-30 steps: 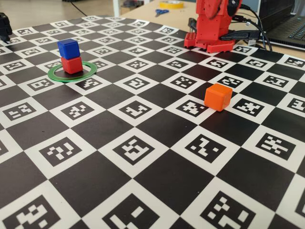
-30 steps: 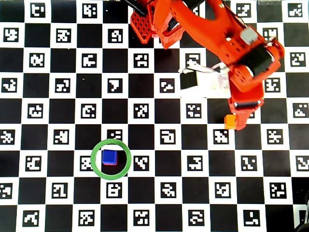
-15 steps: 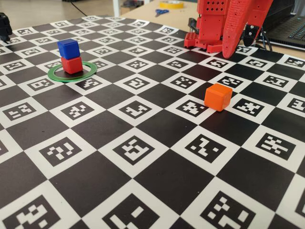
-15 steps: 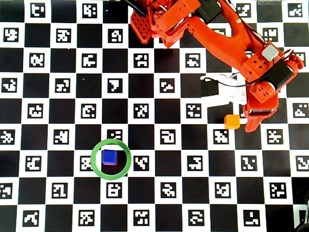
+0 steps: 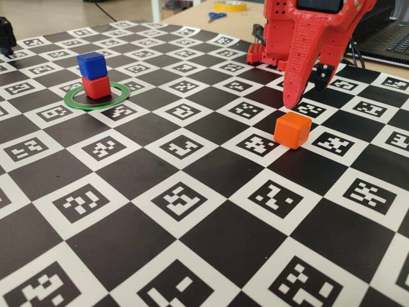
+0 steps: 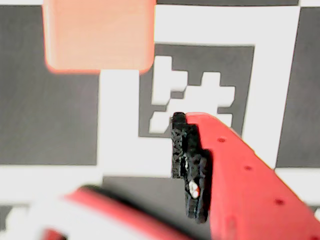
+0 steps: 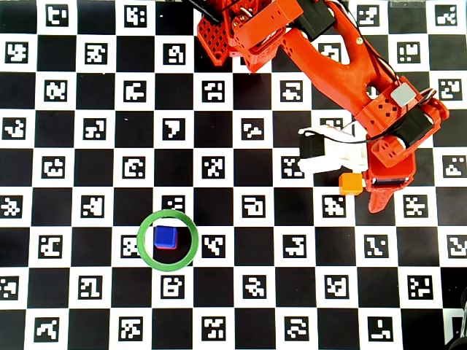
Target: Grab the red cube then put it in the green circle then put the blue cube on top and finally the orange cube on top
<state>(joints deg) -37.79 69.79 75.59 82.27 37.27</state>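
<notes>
Blue cube (image 5: 91, 65) sits on red cube (image 5: 96, 86) inside the green circle (image 5: 96, 97); pincer (image 5: 300, 96) hangs released, seemingly empty, above the orange cube (image 5: 293, 130).

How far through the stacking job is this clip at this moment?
Two of three steps look done: the red cube sits inside the green circle with the blue cube on top. In hand: the gripper hovers open over the orange cube, not gripping it. Left: grasping it and stacking it on blue.
</notes>
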